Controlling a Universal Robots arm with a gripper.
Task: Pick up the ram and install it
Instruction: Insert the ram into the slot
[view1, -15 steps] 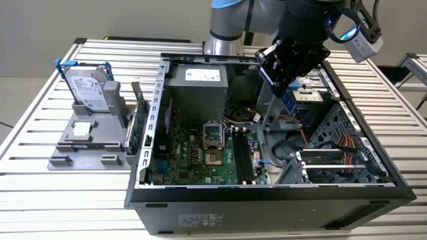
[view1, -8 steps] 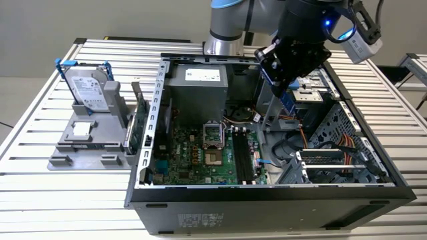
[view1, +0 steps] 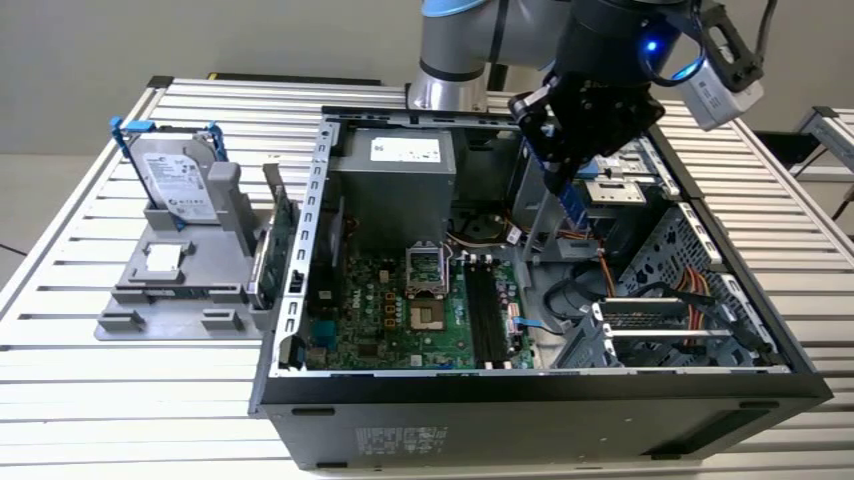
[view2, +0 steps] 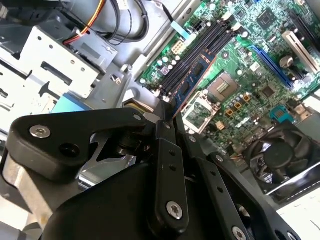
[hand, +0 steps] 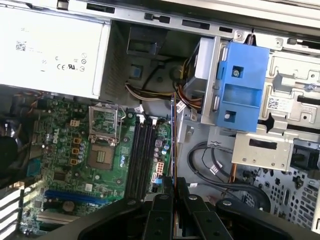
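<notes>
My gripper (view1: 567, 165) hangs over the open computer case (view1: 534, 385), above its middle-right part. The fingers are shut on the ram (view2: 192, 80), a narrow board with dark chips that sticks out from the fingertips toward the motherboard. In the first wrist view the ram (hand: 173, 140) shows edge-on as a thin line running out from the gripper (hand: 173, 182). In the second wrist view the gripper (view2: 165, 117) holds it above the black memory slots (view2: 197, 55). The slots (hand: 142, 155) lie beside the ram's line, and the ram is still clear of them. In the exterior view the slots (view1: 483, 310) sit beside the processor socket.
The grey power supply (view1: 394, 185) fills the case's back. A blue drive bracket (hand: 242, 85) and a metal drive cage (view1: 694, 290) with cables flank the gripper. The processor socket (hand: 102, 145) and a fan (view2: 280, 155) lie nearby. A hard drive (view1: 180, 180) stands in a grey holder outside.
</notes>
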